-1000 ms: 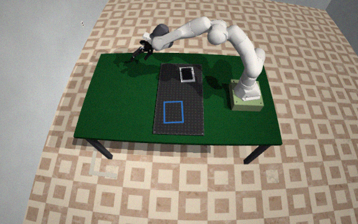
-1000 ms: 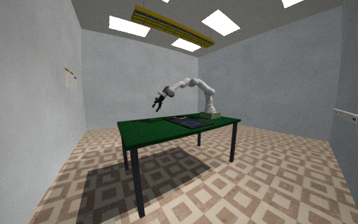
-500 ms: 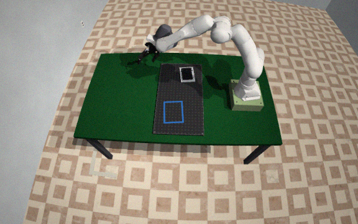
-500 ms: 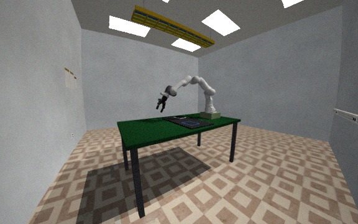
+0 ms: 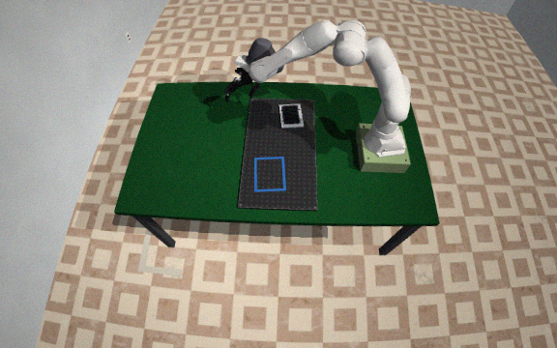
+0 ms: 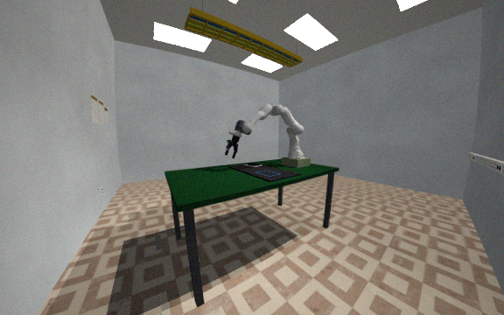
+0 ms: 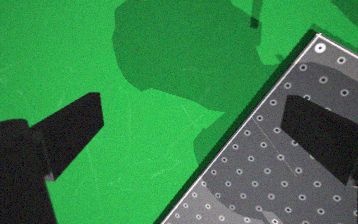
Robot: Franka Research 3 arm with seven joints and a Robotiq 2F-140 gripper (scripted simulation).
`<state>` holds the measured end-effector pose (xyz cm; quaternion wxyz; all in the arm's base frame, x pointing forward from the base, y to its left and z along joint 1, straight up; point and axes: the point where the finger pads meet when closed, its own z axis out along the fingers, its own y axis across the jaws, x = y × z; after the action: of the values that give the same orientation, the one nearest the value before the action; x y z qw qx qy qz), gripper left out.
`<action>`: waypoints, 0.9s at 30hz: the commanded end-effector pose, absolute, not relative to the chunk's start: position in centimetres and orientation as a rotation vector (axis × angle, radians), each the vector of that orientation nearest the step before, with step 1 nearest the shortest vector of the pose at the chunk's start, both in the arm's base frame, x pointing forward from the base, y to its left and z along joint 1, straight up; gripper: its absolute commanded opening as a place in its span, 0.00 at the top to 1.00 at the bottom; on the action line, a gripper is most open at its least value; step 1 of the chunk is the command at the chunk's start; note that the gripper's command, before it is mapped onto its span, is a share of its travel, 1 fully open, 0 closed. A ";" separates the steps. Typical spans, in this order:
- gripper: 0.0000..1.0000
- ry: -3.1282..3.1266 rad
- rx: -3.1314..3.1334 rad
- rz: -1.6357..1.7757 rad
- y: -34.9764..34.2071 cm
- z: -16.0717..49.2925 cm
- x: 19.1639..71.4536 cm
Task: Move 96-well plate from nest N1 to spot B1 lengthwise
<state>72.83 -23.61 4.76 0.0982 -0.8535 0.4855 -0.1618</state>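
The 96-well plate [image 5: 291, 115], dark with a white rim, sits in the plate nest at the far end of the dark perforated board [image 5: 278, 145] [image 6: 274, 170] [image 7: 290, 170]. The blue taped outline B1 [image 5: 255, 174] [image 6: 266, 174] lies on the board's near half. My gripper [image 5: 241, 89] [image 6: 231, 150] [image 7: 192, 110] is open and empty. It hangs high above the table's far edge, left of the board's far corner. In the wrist view one finger is over the green top and the other over the board's corner. The plate is not in the wrist view.
The green table [image 5: 187, 159] [image 6: 217, 184] [image 7: 80, 60] carries the board in its middle. The arm's pale green base block [image 5: 382, 161] [image 6: 297, 162] stands to the right of the board. The arm's shadow falls on the table's far part.
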 end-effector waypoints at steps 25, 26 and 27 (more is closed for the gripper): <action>0.00 1.765 -2.474 -0.253 -23.6 3.4 60.4; 0.00 1.776 -2.471 -0.245 -23.5 3.4 59.9; 0.00 1.787 -2.468 -0.237 -23.5 3.3 59.4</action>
<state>60.66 -23.69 3.29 0.0480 -0.8230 0.5593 -0.0870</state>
